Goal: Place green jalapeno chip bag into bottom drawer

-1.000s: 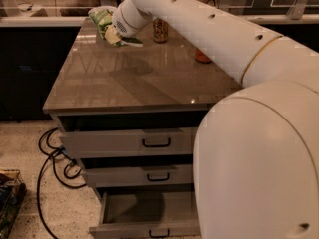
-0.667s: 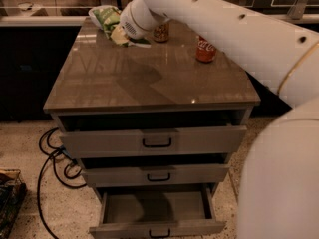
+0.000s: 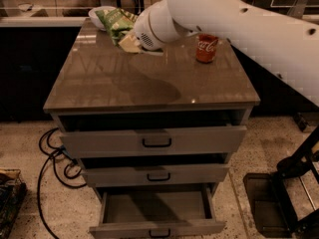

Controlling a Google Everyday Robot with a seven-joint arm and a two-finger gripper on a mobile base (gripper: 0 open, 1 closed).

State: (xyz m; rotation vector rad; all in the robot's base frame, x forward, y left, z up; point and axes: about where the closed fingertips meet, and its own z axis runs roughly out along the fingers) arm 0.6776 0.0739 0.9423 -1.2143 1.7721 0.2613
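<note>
The green jalapeno chip bag (image 3: 115,24) is at the back left of the brown cabinet top (image 3: 149,83), crinkled, with white printing. My gripper (image 3: 128,42) is right against the bag's front right edge, at the end of the white arm that reaches in from the upper right. The wrist hides the contact, so I cannot tell whether the bag is held. The bottom drawer (image 3: 157,227) is pulled out, and its grey interior (image 3: 154,205) holds nothing that I can see.
A red soda can (image 3: 206,48) stands at the back right of the top. Something white (image 3: 97,14) sits behind the bag. The top drawer (image 3: 154,141) and middle drawer (image 3: 157,175) stand slightly out. Black cables (image 3: 55,163) lie on the floor at left. A dark frame (image 3: 289,183) stands at right.
The arm's bulk has swung away from the right of the view, which uncovers the red can and the drawers' right side. The gripper stays at the bag.
</note>
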